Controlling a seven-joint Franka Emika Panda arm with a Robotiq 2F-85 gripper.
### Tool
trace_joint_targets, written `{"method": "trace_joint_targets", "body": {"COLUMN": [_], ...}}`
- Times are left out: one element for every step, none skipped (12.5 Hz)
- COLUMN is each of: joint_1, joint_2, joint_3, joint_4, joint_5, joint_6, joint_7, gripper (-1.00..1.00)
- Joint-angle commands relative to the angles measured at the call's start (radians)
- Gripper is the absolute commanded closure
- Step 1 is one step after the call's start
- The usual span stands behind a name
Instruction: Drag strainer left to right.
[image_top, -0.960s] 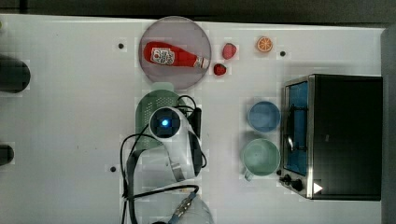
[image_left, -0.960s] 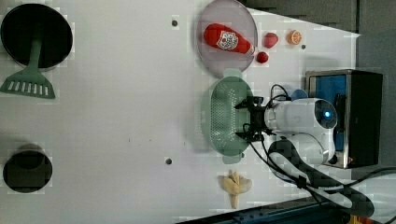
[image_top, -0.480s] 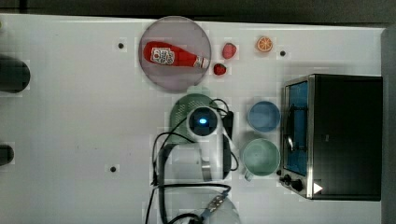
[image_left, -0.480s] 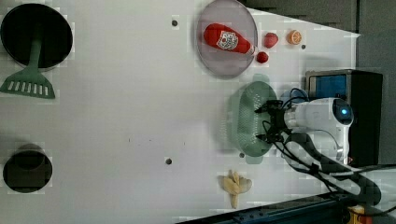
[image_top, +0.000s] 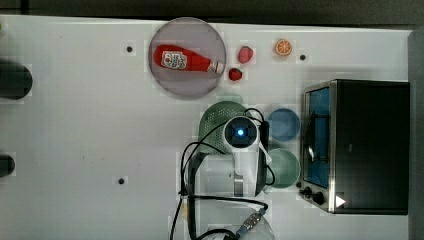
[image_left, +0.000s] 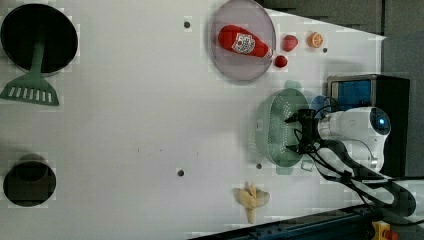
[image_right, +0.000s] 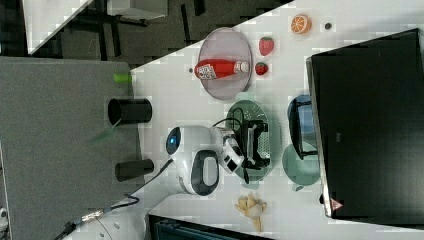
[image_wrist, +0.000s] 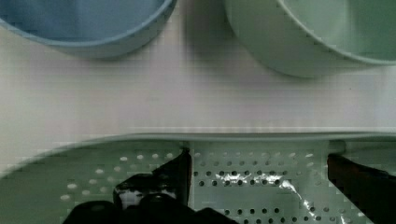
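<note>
Table (image_top: 100, 125), white and wide, dotted with a few small dark holes, takes up most of the room I can see; past its far edge in the top view the floor is dark. In the right view a grey panel (image_right: 60, 140) stands at the left, with black frame legs in the shadow above it.

The strainer (image_left: 280, 127) lies on the table between the plate (image_top: 187, 56) and the arm's base, its long side close to the blue bowl (image_top: 284, 124) and the green mug (image_top: 282, 167), a strip of bare table between them in the wrist view. The gripper (image_left: 298, 134) reaches down into it with fingers spread wide, both tips (image_wrist: 177, 170) inside the basin near the wall on the bowl side, holding nothing that I can see. Black cable loops off the white wrist (image_top: 241, 134).

A ketchup bottle (image_top: 186, 60) lies flat on the plate. Two strawberries (image_top: 244, 54) and an orange slice (image_top: 283, 47) sit just beside it. A black toaster oven (image_top: 360, 145) with a blue-lit window stands at the top view's right, beyond the bowl and mug. Bananas (image_left: 251, 198) lie near the front edge in the left view. At the left view's far left a green spatula (image_left: 32, 85) leans out of a black pan (image_left: 40, 37), and a dark cup (image_left: 29, 180) stands below them
</note>
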Motion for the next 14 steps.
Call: {"method": "trace_joint_targets", "body": {"joint_1": [0.004, 0.005, 0.005, 0.005, 0.005, 0.005, 0.005, 0.005, 0.005, 0.006, 0.007, 0.007, 0.007, 0.007], "joint_2": [-0.027, -0.039, -0.06, -0.094, -0.136, -0.182, -0.233, -0.285, -0.339, -0.395, -0.451, -0.505, -0.56, -0.61], "joint_3": [-0.026, -0.013, 0.004, 0.022, 0.035, 0.046, 0.053, 0.058, 0.062, 0.066, 0.068, 0.069, 0.071, 0.072], "joint_4": [0.025, 0.026, 0.026, 0.026, 0.028, 0.035, 0.047, 0.066, 0.087, 0.107, 0.127, 0.146, 0.163, 0.182], "joint_5": [-0.009, -0.008, -0.008, -0.008, -0.008, -0.008, -0.007, -0.005, 0.001, 0.028, 0.068, 0.113, 0.145, 0.153], "joint_6": [0.024, 0.025, 0.021, 0.003, -0.032, -0.093, -0.164, -0.233, -0.308, -0.38, -0.456, -0.529, -0.593, -0.648], "joint_7": [-0.083, -0.132, -0.201, -0.274, -0.344, -0.403, -0.456, -0.507, -0.559, -0.608, -0.647, -0.689, -0.747, -0.799], "gripper": [-1.0, -1.0, -1.0, -1.0, -1.0, -1.0, -1.0, -1.0, -1.0, -1.0, -1.0, -1.0, -1.0, -1.0]}}
